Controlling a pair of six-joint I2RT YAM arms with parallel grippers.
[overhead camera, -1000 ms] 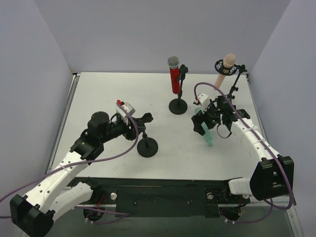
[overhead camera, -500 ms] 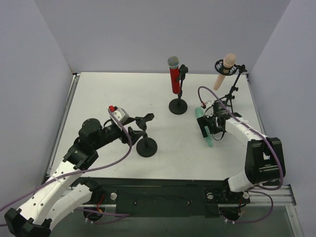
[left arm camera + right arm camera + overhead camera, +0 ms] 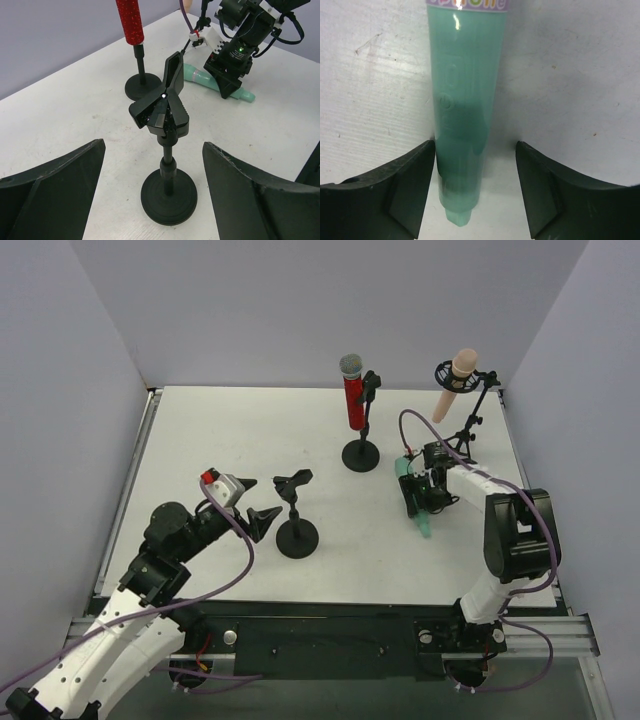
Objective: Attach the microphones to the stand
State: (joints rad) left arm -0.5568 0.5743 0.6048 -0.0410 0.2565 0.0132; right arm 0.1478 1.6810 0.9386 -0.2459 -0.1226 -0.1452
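A: Start at the left. What is the left gripper (image 3: 262, 521) doing?

B: It is high above the table (image 3: 200, 430), pointed at the empty stand (image 3: 167, 197). Its fingers (image 3: 60, 190) are spread wide. From the wrist camera the stand's post shows in the gap between them, and neither finger touches it.

A: And that stand itself?

B: It is upright on a round black base, with its clip (image 3: 160, 112) at the top gaping and empty.

A: Next along?

B: The red microphone (image 3: 353, 400) stands upright in the clip of a second stand (image 3: 361, 454), farther back, silver head up.

A: Where is the green microphone?

B: The green microphone (image 3: 465, 100) lies flat on the table, to the right of the second stand's base and near the foot of the third stand (image 3: 468, 430).

A: Is the right gripper holding it?

B: The right gripper (image 3: 475, 147) is down over it, one finger on each side near the tail end. One finger (image 3: 395, 185) touches its side, while a strip of table shows between the microphone and the other. So the fingers are apart, not clamped.

A: And at the far right?

B: The peach microphone (image 3: 450, 385) sits in the ring holder of the third stand, head up and slightly tilted.
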